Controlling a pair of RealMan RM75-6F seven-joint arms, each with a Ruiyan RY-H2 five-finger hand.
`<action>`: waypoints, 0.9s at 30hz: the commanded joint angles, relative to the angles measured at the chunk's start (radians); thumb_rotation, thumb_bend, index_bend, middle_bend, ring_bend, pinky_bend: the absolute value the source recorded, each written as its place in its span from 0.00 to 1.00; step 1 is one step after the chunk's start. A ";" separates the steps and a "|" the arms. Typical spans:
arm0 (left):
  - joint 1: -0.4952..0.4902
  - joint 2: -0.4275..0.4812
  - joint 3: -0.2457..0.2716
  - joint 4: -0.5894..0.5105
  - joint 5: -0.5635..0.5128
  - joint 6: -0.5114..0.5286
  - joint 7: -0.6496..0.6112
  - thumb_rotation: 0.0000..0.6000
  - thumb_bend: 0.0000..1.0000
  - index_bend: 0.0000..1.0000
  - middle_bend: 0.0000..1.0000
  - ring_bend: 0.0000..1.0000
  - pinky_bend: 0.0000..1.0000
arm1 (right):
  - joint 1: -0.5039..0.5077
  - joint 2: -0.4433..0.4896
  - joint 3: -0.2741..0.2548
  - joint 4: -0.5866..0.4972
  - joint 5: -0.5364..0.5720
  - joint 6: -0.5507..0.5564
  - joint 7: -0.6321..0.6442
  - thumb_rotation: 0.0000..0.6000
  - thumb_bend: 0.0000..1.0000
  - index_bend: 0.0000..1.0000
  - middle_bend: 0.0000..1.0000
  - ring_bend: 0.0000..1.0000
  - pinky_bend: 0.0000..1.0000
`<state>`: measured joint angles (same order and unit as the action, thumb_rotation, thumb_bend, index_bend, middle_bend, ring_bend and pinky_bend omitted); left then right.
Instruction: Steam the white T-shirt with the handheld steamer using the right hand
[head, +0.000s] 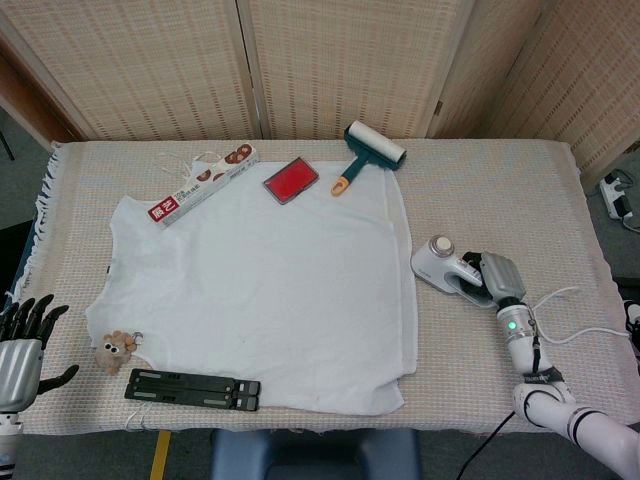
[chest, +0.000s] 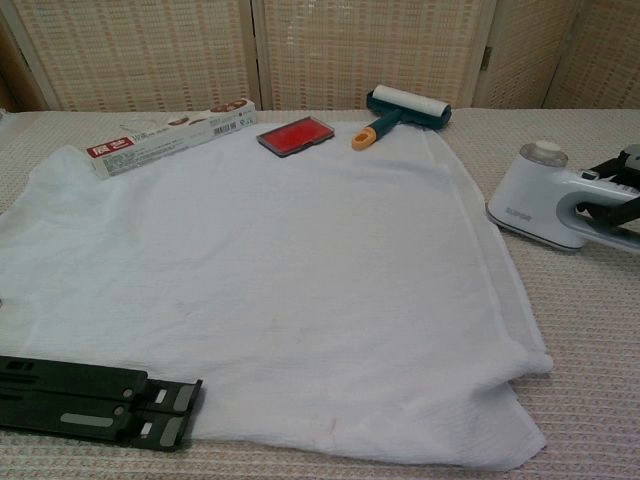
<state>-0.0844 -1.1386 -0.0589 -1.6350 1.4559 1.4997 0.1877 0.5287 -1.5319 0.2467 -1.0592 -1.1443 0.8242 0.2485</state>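
Beside flat T-shirt (head: 265, 290) | right hand (head: 497, 277) grips glossy rounded steamer (head: 443, 265)

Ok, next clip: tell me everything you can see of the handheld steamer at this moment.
The handheld steamer is a white, plastic-looking unit with a rounded body, a grey-ringed round cap on top and a looped handle running back to the right. It sits on the woven table cover just right of the white T-shirt, close to its edge; whether they touch is unclear. The right robot hand grips the handle, dark fingers through the loop. A white cable trails nearby.
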 joint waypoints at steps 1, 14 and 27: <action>-0.008 0.002 -0.003 0.001 0.008 -0.005 -0.003 1.00 0.11 0.22 0.12 0.07 0.04 | -0.013 0.028 -0.018 -0.031 -0.087 0.029 0.107 1.00 0.57 0.70 0.76 0.76 0.92; -0.180 0.034 -0.046 0.015 0.130 -0.146 -0.158 1.00 0.21 0.23 0.21 0.14 0.07 | 0.017 0.214 -0.054 -0.275 -0.249 0.079 0.116 1.00 0.57 0.77 0.82 0.81 0.97; -0.455 -0.076 -0.069 0.047 0.138 -0.470 -0.358 0.82 0.53 0.24 0.21 0.13 0.05 | 0.147 0.264 -0.005 -0.422 -0.142 -0.030 -0.114 1.00 0.58 0.77 0.82 0.81 0.97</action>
<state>-0.5014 -1.1792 -0.1221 -1.6059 1.6043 1.0732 -0.1336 0.6571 -1.2634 0.2329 -1.4730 -1.3041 0.8090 0.1549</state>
